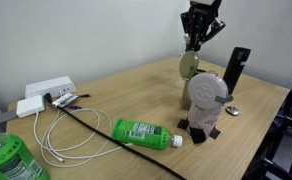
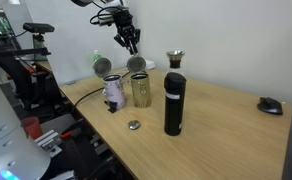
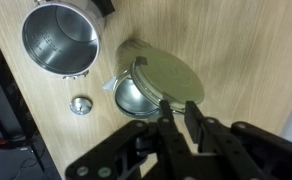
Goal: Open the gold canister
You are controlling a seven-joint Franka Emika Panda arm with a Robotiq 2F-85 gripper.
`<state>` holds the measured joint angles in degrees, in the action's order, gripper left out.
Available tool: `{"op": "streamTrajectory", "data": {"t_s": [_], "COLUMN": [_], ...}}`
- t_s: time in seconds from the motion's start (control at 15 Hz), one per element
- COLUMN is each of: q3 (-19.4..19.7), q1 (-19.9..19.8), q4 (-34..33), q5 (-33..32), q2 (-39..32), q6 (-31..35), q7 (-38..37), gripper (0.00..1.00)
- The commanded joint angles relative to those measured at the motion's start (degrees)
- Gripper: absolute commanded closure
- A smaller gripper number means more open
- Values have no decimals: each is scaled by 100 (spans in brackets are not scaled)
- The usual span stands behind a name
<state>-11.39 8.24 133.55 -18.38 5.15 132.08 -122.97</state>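
Observation:
The gold canister [image 2: 141, 92] stands on the wooden table between the pale pink canister [image 2: 113, 92] and a black bottle [image 2: 173, 100]. Its round lid [image 2: 136, 63] is tilted up above its mouth. The wrist view shows the lid [image 3: 168, 72] raised over the shiny open body [image 3: 129, 98]. My gripper [image 2: 134, 47] is right above it, with its fingers [image 3: 179, 105] pinched on the lid's upper rim. In an exterior view the lid [image 1: 189, 65] hangs under my gripper [image 1: 194, 42], behind the pink canister [image 1: 206, 95].
A small metal knob [image 3: 81, 105] lies on the table by the canister. An open shiny metal cup [image 3: 61, 40] is beside it. A green bottle [image 1: 141, 131], cables and a white power strip [image 1: 46, 90] are further off. An hourglass-shaped vessel [image 2: 174, 60] and a mouse [image 2: 271, 105] are also there.

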Motion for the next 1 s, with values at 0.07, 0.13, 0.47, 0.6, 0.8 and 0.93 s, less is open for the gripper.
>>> {"op": "streamTrajectory", "data": {"t_s": [0.07, 0.13, 0.47, 0.6, 0.8, 0.93], "q3": [-12, -17, -42, -41, -54, -70], "q1": [31, 38, 72, 98, 148, 201], "q4": [-152, -163, -221, -259, -303, -333], "q5": [185, 187, 289, 367, 509, 635], "q2": [-138, -146, -184, -205, -181, -113], "q6": [-86, -88, -67, -47, -35, -5], "q7": [230, 248, 396, 482, 640, 817], "gripper": [94, 94, 94, 94, 94, 94]}}
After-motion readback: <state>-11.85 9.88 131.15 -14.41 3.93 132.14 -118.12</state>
